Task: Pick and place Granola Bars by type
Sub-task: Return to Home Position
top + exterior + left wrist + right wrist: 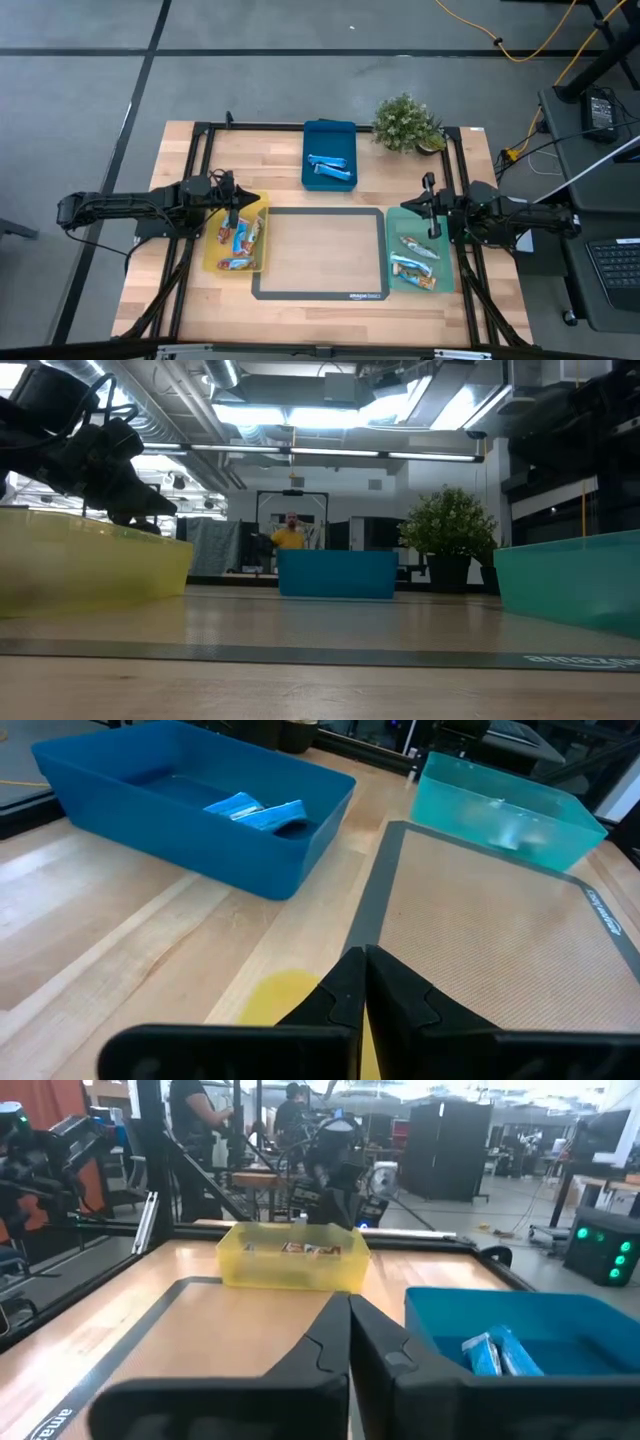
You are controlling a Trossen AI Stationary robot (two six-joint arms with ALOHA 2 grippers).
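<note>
Left gripper (361,984) and right gripper (350,1330), fingers pressed together and empty, hang at the yellow tray (263,204) and green tray (398,222). Granola bars (330,167) lie in the trays, so the arms are likely parking.

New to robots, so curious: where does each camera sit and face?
High view: above the wooden table, looking down; left gripper and right gripper show.
Low view: tabletop height, facing the blue plastic tray; left gripper upper left.
Left wrist view: behind its shut fingers, facing that tray.
Right wrist view: behind shut right gripper, facing yellow plastic tray.
Both wrist views share the blue tray.
</note>
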